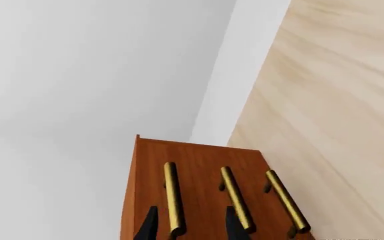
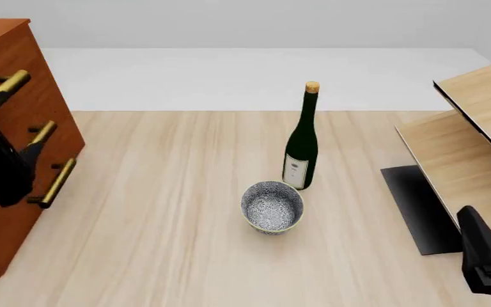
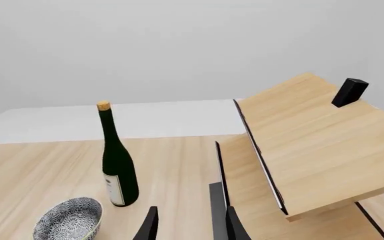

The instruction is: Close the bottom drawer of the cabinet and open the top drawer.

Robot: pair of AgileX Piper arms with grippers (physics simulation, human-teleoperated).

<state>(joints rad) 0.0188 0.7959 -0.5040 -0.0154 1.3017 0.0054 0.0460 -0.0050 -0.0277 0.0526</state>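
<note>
The reddish-brown cabinet (image 2: 45,102) stands at the table's left edge, with three brass bar handles. All three drawer fronts look flush in the left wrist view (image 1: 199,162). The top drawer's handle (image 1: 172,195) lies between the fingers of my left gripper (image 1: 192,212), which is open around it; in the front view the gripper (image 2: 11,125) is dark against the cabinet front by the top handle (image 2: 11,82). The bottom drawer's handle (image 2: 56,183) is nearest the table and also shows in the left wrist view (image 1: 287,200). My right gripper (image 3: 190,220) is open and empty, low at the front right (image 2: 477,233).
A green wine bottle (image 2: 302,147) stands mid-table with a patterned bowl (image 2: 272,206) just in front of it. Slanted pale wood panels (image 2: 475,109) on a black base (image 2: 416,204) fill the right side. A small black block (image 3: 349,91) sits on the upper panel.
</note>
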